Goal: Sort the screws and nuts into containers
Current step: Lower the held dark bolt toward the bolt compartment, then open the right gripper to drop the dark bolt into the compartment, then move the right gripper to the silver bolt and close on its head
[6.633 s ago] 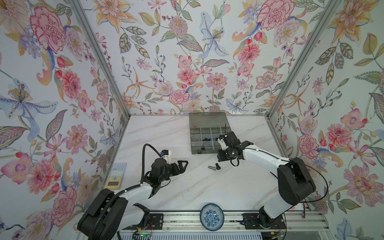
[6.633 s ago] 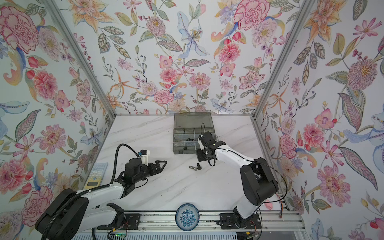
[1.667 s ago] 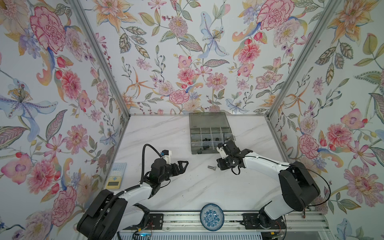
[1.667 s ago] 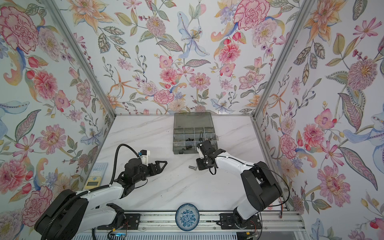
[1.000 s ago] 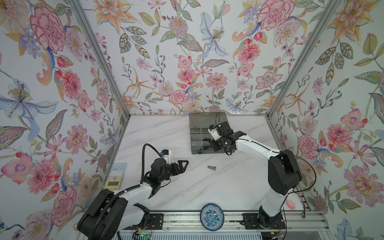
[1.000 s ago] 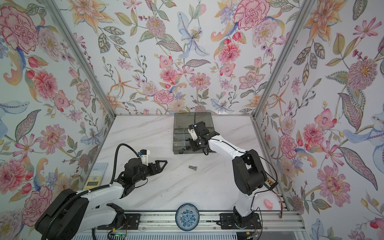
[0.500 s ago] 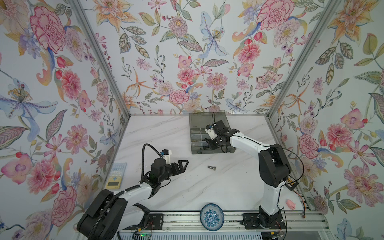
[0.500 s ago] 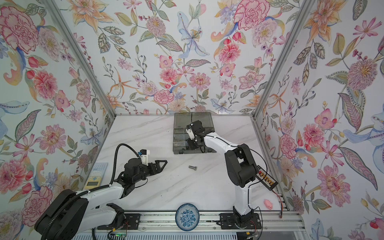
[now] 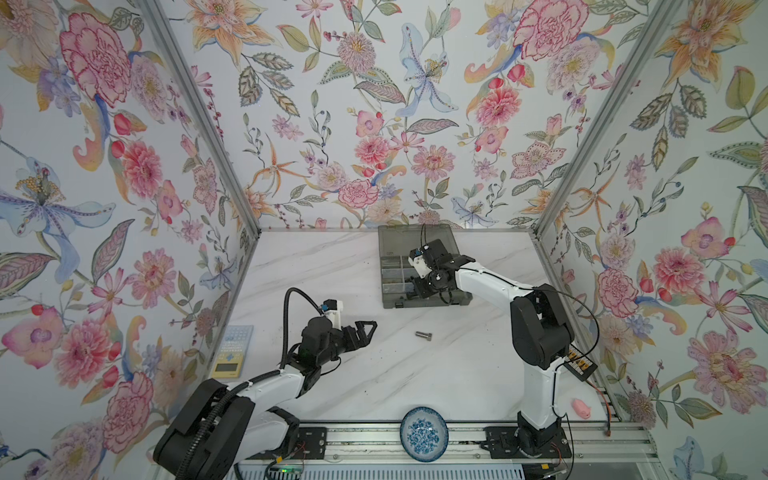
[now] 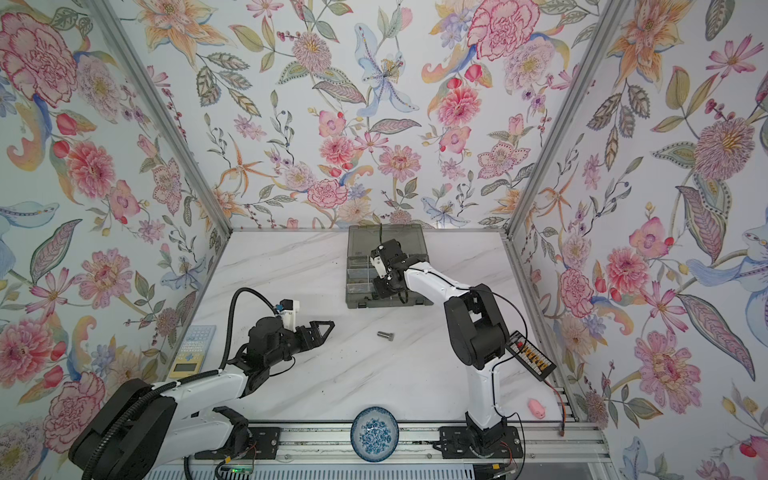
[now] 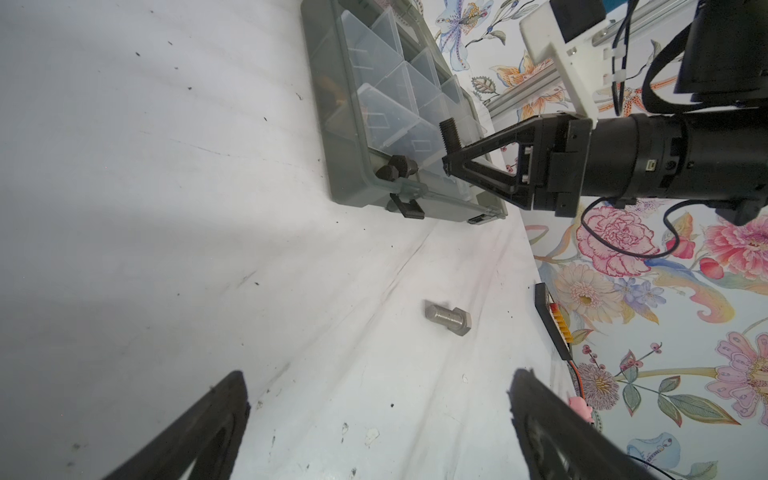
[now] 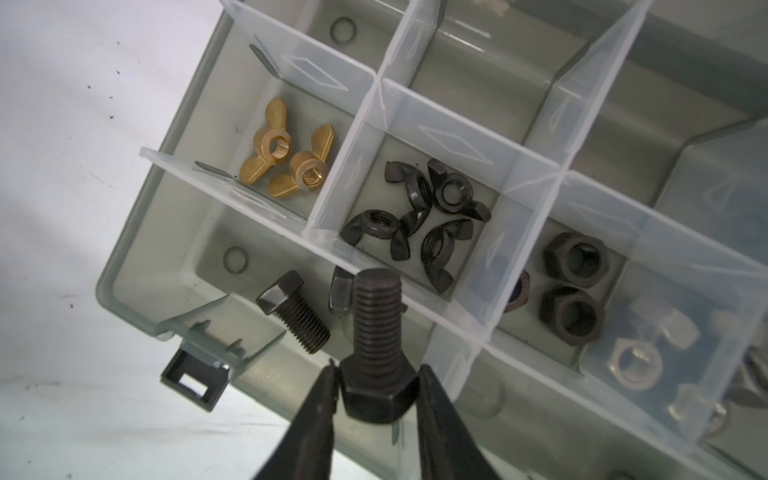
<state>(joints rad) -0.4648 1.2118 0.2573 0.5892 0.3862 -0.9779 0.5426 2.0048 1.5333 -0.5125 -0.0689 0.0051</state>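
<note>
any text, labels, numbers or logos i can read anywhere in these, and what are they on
No text can be read anywhere.
Calculator by the left wall: key markings too small to read.
Organiser box: no label or brand shows.
Black bolt in the right hand: no marking shows.
Small black board with coloured connectors: any print is too small to tell.
</note>
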